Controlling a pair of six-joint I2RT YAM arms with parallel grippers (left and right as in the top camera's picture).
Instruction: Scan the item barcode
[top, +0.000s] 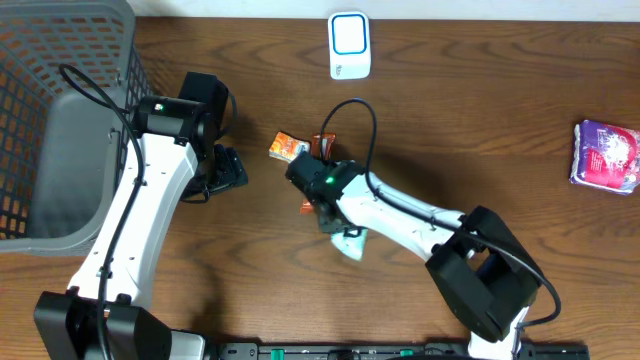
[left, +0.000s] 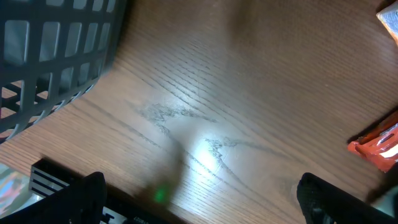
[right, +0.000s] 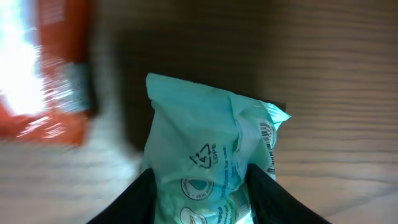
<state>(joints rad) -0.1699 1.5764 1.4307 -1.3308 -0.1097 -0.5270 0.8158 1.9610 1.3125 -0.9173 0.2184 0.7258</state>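
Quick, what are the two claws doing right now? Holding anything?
Left gripper: open, empty.
Right gripper: closed on the teal packet.

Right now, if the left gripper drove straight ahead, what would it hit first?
Probably bare table; the left gripper points between basket and orange packet, though depth is unclear.

Mint-green pouch (right: 211, 143), orange packet (right: 50, 68), grey lattice basket (top: 30, 60), purple pack (top: 606, 155)
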